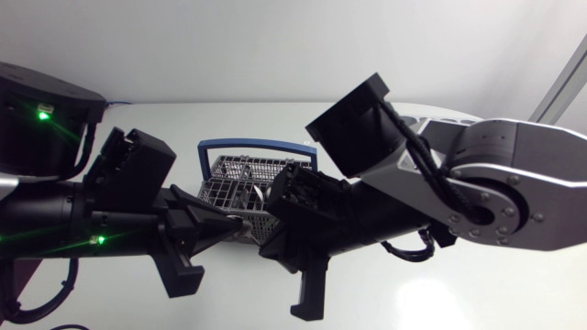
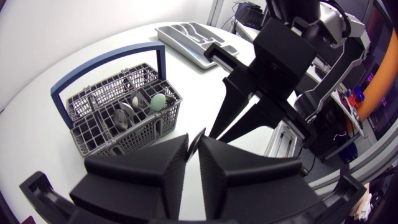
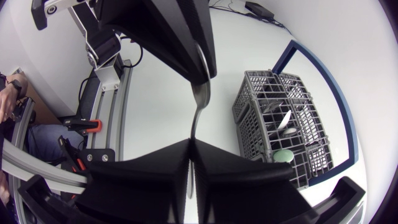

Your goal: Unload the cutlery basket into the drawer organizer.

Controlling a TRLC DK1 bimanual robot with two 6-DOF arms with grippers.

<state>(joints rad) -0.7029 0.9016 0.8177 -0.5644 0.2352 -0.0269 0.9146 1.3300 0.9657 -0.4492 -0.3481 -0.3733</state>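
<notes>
as the two pincers meet tip to tip above the table, the left gripper (image 2: 193, 146) and right gripper (image 3: 190, 144) each pinch one spoon (image 3: 200, 96) (a handover, i'd guess, to re-grip it for laying flat) — the basket (image 2: 134, 138) sits just ahead of them, the drawer organizer (image 2: 186, 53) farther beyond.

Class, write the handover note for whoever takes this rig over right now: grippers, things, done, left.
Left gripper: shut on a metal utensil.
Right gripper: shut on its other end, held beside the cutlery basket.
Drawer organizer: visible compartments bare.
Done: one utensil out of the basket.
Left: place it, then unload the spoons in the basket.
</notes>
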